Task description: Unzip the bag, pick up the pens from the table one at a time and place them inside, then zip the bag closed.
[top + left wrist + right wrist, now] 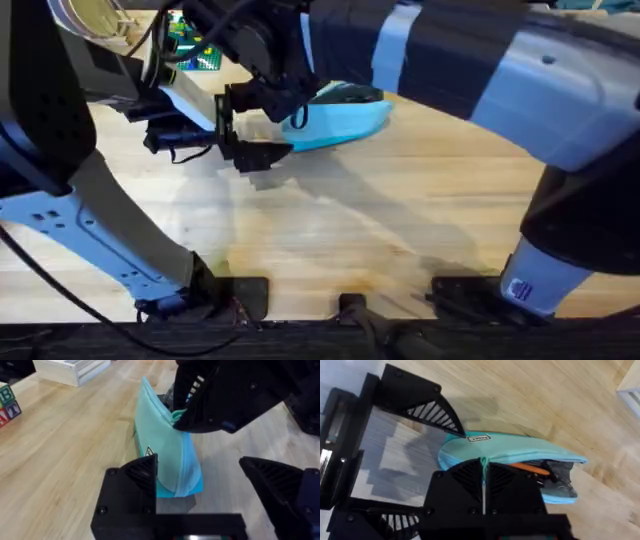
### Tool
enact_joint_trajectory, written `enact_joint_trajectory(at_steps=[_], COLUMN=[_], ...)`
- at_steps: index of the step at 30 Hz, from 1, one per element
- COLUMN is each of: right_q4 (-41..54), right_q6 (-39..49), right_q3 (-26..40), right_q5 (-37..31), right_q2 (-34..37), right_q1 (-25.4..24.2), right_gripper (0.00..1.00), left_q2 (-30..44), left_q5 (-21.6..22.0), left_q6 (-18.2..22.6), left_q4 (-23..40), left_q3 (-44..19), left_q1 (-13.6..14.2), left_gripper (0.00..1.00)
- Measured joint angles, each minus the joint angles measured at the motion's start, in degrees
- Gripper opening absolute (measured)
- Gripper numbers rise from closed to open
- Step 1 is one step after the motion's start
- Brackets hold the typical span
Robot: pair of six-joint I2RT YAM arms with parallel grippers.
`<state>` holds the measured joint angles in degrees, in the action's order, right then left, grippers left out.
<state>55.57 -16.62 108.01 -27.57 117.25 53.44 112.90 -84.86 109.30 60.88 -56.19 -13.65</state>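
The light blue bag [345, 120] lies on the table [400, 220] at the back centre. My right gripper [483, 476] is shut on the teal zip pull [176, 414] near the bag's middle. Past the pull the zip gapes, and pens [536, 466], one with an orange barrel, show inside. My left gripper [200, 480] stands open astride the bag's closed end [175, 472]. One finger [137, 480] rests against the fabric and the other stays apart from it.
A white box [75, 369] and coloured letter blocks [7, 402] sit beyond the bag on the right arm's side. Green items [190, 45] lie at the table's far left. Bare planks stretch from the bag toward the arm bases.
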Motion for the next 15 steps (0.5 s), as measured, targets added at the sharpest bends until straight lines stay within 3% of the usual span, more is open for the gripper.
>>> enact_joint_trajectory(at_steps=[3, 5, 10, 13, 15], right_q4=[0.0, 0.0, 0.0, -0.01, 0.0], right_q6=[0.0, 0.0, 0.0, 0.0, 0.0], right_q3=[0.0, 0.0, 0.0, 0.0, 0.0], right_q5=[0.0, 0.0, 0.0, 0.0, 0.0], right_q2=[0.0, 0.0, 0.0, 0.0, 0.0], right_q1=[-0.01, -0.01, -0.01, 0.01, 0.01], right_gripper=[0.031, 0.03, 0.03, 0.03, 0.03], left_q2=[-0.02, 0.0, -0.01, -0.02, 0.0], left_q5=[-0.04, -0.07, -0.09, -0.09, -0.07], left_q6=[0.0, -0.04, -0.05, -0.04, 0.0], left_q4=[-0.24, -0.39, -0.42, -0.39, 0.04], left_q3=[-1.21, -1.87, -2.16, -2.16, -2.16], left_q1=[0.0, 0.0, 0.0, 0.0, 0.0], left_gripper=[0.982, 0.88, 0.779, 0.642, 0.637])
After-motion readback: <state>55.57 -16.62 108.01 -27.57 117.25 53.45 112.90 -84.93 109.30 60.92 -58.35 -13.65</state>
